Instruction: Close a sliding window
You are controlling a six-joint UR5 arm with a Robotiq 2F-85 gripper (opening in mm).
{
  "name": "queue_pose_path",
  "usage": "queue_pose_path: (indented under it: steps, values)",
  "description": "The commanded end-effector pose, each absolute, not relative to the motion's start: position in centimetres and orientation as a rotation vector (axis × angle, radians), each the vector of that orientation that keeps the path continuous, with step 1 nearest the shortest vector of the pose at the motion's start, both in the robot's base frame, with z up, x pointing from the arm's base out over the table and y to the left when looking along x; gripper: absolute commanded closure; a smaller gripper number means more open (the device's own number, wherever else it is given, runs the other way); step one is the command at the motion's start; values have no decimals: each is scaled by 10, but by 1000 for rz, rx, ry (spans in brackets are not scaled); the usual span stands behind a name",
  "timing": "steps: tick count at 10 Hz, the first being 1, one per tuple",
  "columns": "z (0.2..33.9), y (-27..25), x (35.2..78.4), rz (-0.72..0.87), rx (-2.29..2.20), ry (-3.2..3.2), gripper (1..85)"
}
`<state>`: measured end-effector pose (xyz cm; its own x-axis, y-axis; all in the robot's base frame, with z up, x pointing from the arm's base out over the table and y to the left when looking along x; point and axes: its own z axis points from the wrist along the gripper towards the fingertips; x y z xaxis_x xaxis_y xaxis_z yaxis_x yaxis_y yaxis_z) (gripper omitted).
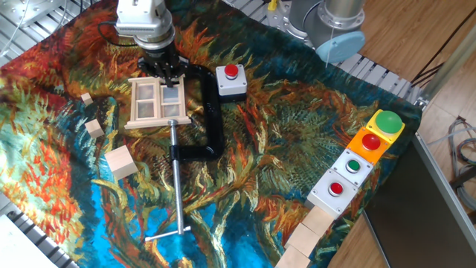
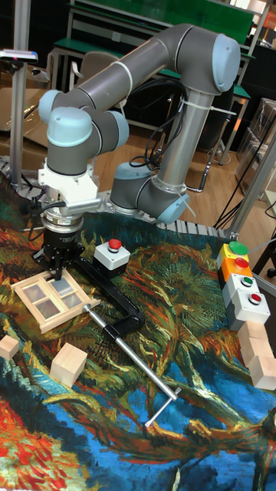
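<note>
The sliding window is a small light-wood frame lying flat on the patterned cloth at upper left; in the tall fixed view the sliding window sits at mid left. Its right-hand panes look pale. My gripper points straight down at the frame's far right edge, and its dark fingers look pressed together with nothing between them. In the tall fixed view the gripper tapers to its tips right at the frame's back edge. Whether the tips touch the wood is unclear.
A black clamp with a long silver bar grips the window's right side. A grey box with a red button stands just right of it. Several button boxes line the right edge. Wooden cubes lie at left, with more blocks at bottom right.
</note>
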<state>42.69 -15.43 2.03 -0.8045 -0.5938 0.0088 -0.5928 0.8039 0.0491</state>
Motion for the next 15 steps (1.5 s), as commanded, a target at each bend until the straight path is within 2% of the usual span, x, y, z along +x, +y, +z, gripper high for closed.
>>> queue_pose_path:
  steps: [1,15]
  values:
    - [28,-145,429,-89,942,-2974,843]
    - [17,-138,444,-104,974,-3005,843]
